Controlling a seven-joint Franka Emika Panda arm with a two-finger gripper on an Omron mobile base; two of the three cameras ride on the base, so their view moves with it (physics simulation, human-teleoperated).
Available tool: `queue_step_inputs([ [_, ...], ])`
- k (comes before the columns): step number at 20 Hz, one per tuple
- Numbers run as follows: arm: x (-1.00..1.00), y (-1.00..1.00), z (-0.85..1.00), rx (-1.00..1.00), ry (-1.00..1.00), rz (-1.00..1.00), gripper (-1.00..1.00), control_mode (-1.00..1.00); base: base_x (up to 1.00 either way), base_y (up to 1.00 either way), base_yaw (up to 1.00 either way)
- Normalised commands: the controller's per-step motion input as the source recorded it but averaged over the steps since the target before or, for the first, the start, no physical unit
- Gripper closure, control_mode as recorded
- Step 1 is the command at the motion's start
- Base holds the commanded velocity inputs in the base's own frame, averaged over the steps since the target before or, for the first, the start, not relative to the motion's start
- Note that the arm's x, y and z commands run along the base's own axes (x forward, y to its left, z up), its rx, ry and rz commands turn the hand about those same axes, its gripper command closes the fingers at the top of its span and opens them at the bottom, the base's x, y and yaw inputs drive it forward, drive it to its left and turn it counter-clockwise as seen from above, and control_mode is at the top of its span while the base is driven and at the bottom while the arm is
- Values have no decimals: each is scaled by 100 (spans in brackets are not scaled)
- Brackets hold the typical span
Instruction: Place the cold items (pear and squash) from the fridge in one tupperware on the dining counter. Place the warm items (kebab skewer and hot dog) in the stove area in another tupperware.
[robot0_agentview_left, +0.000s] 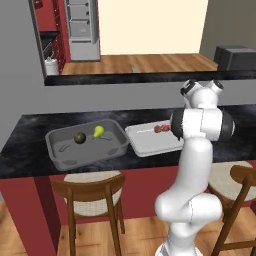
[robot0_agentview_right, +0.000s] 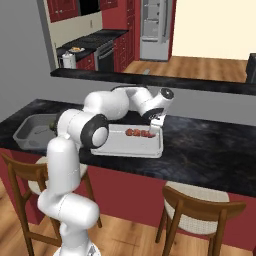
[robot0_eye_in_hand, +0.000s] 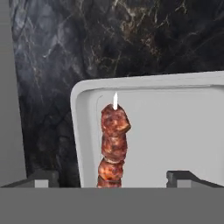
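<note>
The kebab skewer (robot0_eye_in_hand: 113, 144) lies in the shallow pale tupperware (robot0_eye_in_hand: 175, 127) on the dining counter (robot0_eye_in_hand: 87, 43). My gripper (robot0_eye_in_hand: 112, 177) hangs just above it, open, its fingertips (robot0_eye_in_hand: 178, 176) wide apart on either side of the meat and clear of it. From the right base view the gripper (robot0_agentview_right: 155, 125) hovers over the kebab skewer (robot0_agentview_right: 139, 133) at the tray's (robot0_agentview_right: 125, 147) far end. The pear (robot0_agentview_left: 99, 131) and the squash (robot0_agentview_left: 80, 138) rest in the deep grey tupperware (robot0_agentview_left: 87, 156), left of the tray (robot0_agentview_left: 150, 144). The hot dog is on the small plate on the far counter.
Wooden stools (robot0_agentview_left: 92, 192) stand under the counter's front edge. The raised grey back wall (robot0_agentview_left: 125, 95) runs behind both tubs. Beyond it are the fridge (robot0_agentview_right: 155, 25), the stove (robot0_agentview_right: 102, 40) and a small plate (robot0_agentview_right: 75, 49) on the far counter.
</note>
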Motion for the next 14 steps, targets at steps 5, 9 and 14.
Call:
queue_step_inputs([
  [5, -100, 0, 47, -25, -2, 21, -100, -100, 0, 0, 0],
  [9, -100, 0, 1, -41, 0, 24, -100, -100, 0, 0, 0],
  [14, -100, 0, -19, -27, 0, 23, -100, -100, 0, 0, 0],
])
